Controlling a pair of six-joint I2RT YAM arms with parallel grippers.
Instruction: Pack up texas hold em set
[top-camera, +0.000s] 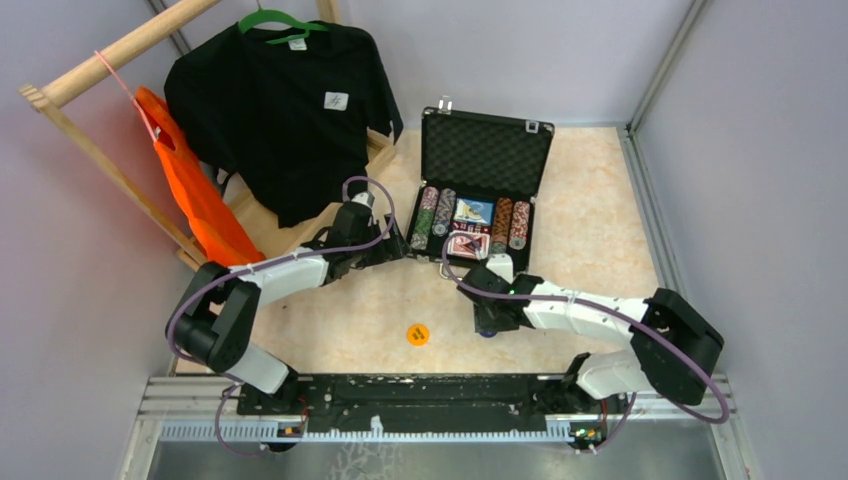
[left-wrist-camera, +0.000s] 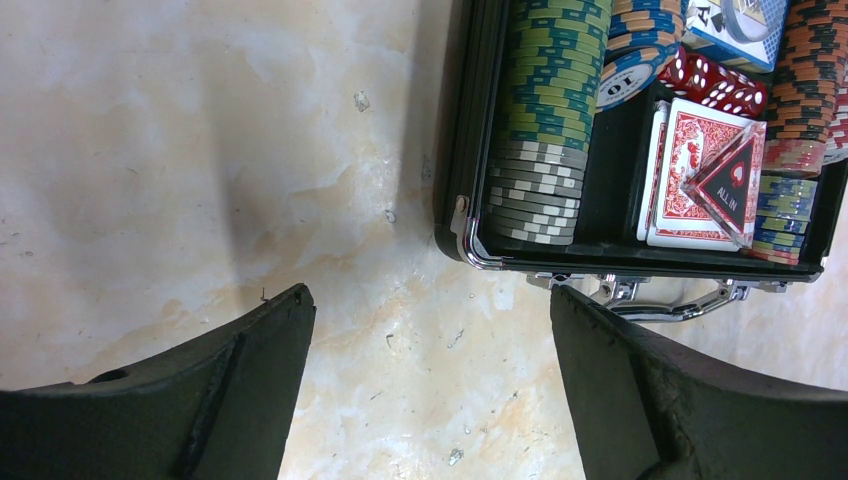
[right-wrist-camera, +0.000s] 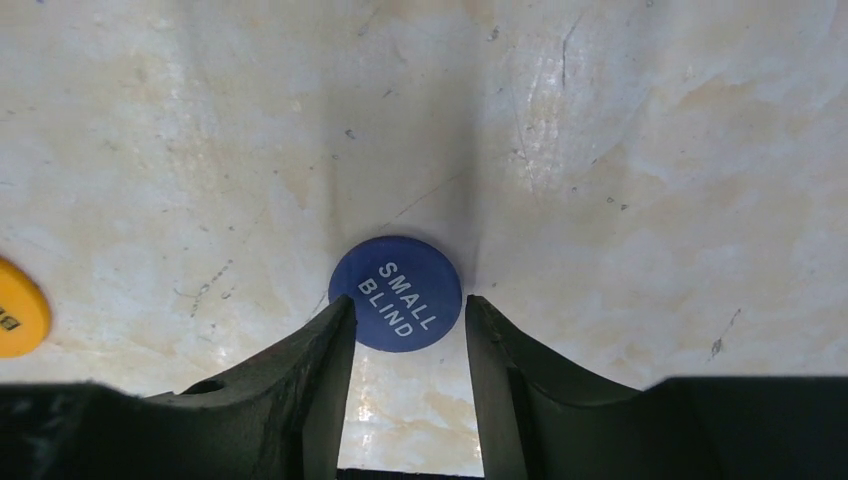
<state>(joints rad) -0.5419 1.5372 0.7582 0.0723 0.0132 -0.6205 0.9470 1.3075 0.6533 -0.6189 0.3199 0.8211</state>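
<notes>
The black case (top-camera: 487, 150) lies open at the back, foam lid up, holding striped chips (left-wrist-camera: 550, 100), red-backed cards (left-wrist-camera: 680, 150), red dice (left-wrist-camera: 715, 85) and a triangular ALL IN token (left-wrist-camera: 728, 180). My left gripper (left-wrist-camera: 430, 300) is open and empty over the table by the case's near-left corner (left-wrist-camera: 462, 235). My right gripper (right-wrist-camera: 410, 310) is low over the table, open a token's width, its fingertips flanking a blue round SMALL BLIND token (right-wrist-camera: 397, 280) that lies flat. A yellow round token (top-camera: 417, 334) lies loose to its left and also shows in the right wrist view (right-wrist-camera: 15, 305).
A black T-shirt (top-camera: 285, 110) and an orange bag (top-camera: 195, 190) hang on a wooden rack (top-camera: 110, 55) at the back left. The case's silver handle (left-wrist-camera: 670, 305) points toward the arms. Grey walls close in the table on the left, back and right.
</notes>
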